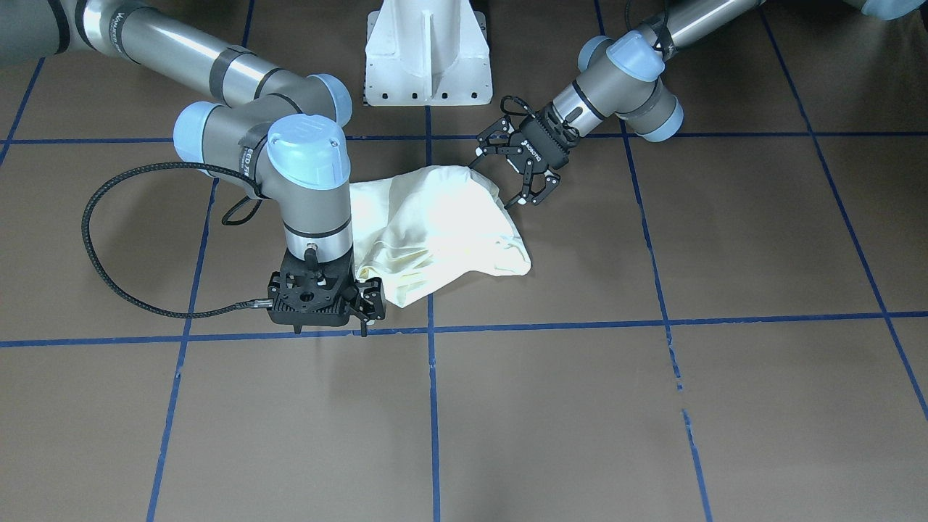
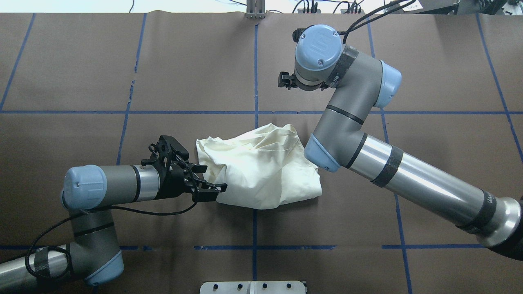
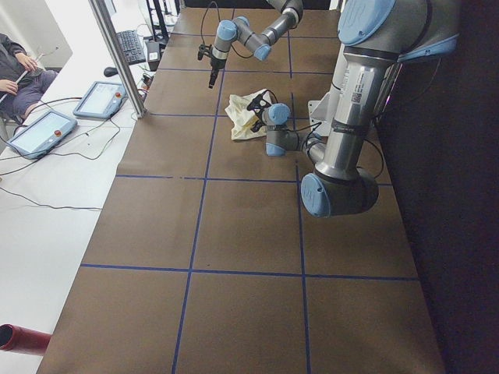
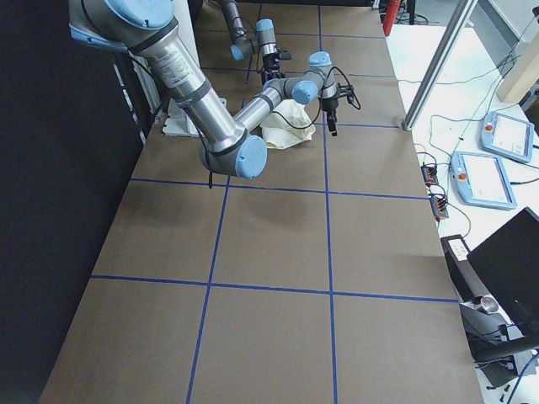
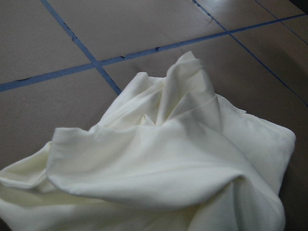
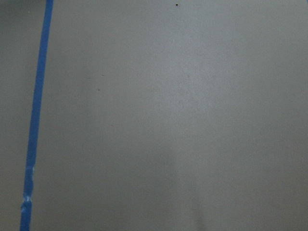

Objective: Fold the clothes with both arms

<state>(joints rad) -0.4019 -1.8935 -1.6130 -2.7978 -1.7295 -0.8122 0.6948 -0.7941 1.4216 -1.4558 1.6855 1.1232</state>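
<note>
The clothes are one cream-white shirt (image 1: 435,225) (image 2: 261,167), crumpled in a heap near the table's middle with only plain fabric showing. My left gripper (image 1: 499,181) (image 2: 212,178) is tilted down at the heap's edge, open, its fingertips at the fabric. The left wrist view shows the shirt (image 5: 168,159) close up, with table and tape lines beyond it. My right gripper (image 1: 367,312) (image 2: 286,80) points straight down above the table beyond the heap, apart from the fabric. Its jaws are open. The right wrist view shows only bare table and a tape line.
A white metal pedestal base (image 1: 428,51) (image 2: 253,287) stands at the robot's side of the table. Blue tape lines (image 1: 431,406) grid the brown surface. Off the table's far side are a seated person (image 3: 15,70), control tablets (image 3: 39,128) and a metal post (image 3: 117,54).
</note>
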